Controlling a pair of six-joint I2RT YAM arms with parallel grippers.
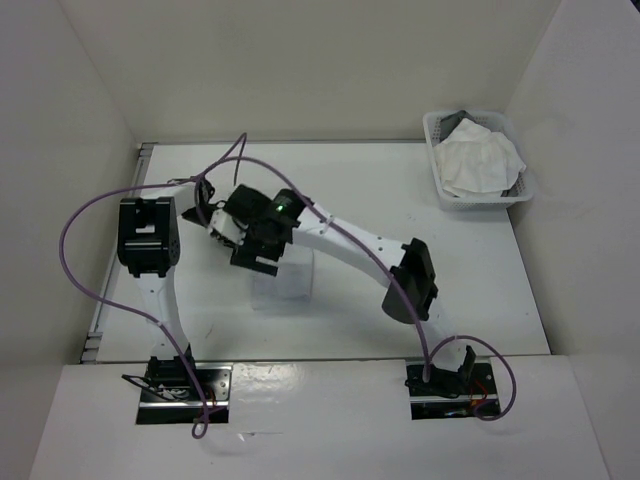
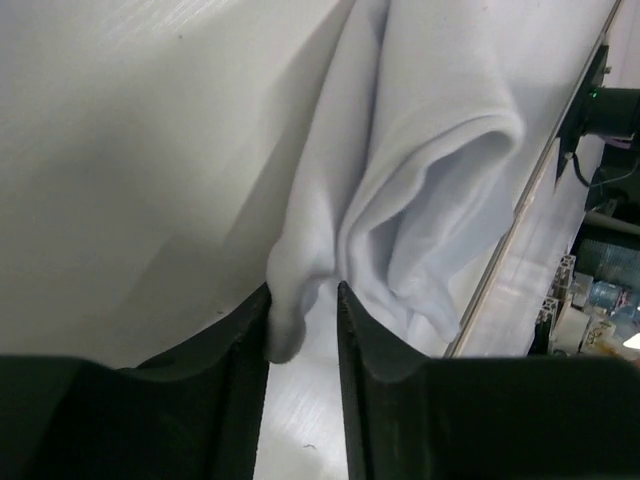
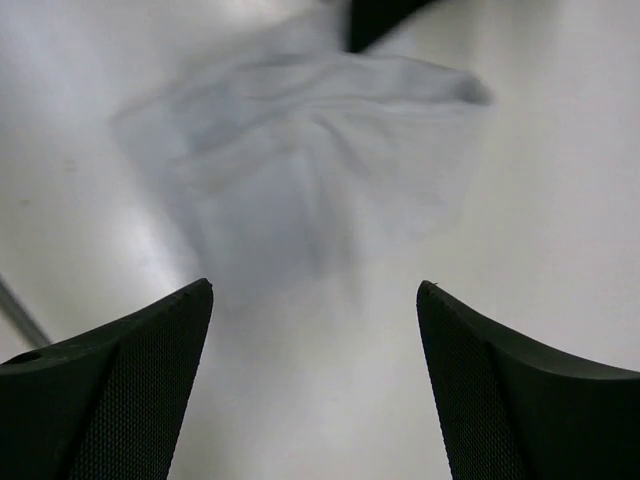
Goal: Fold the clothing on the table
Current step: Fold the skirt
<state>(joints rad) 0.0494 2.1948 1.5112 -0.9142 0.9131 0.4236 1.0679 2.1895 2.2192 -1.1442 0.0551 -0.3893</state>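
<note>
The clothing lies rumpled mid-frame in the top view, on the table. The left gripper is narrowly parted, and a fold between its fingers brushes one. The right gripper gapes wide above the cloth, holding nothing.

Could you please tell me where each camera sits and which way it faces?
Top external: above and behind, looking down on the table; left arm and right arm show.
Left wrist: on the wrist, facing the clothing past the left gripper.
Right wrist: same, past the right gripper.
Shared: both wrist views show the clothing.
</note>
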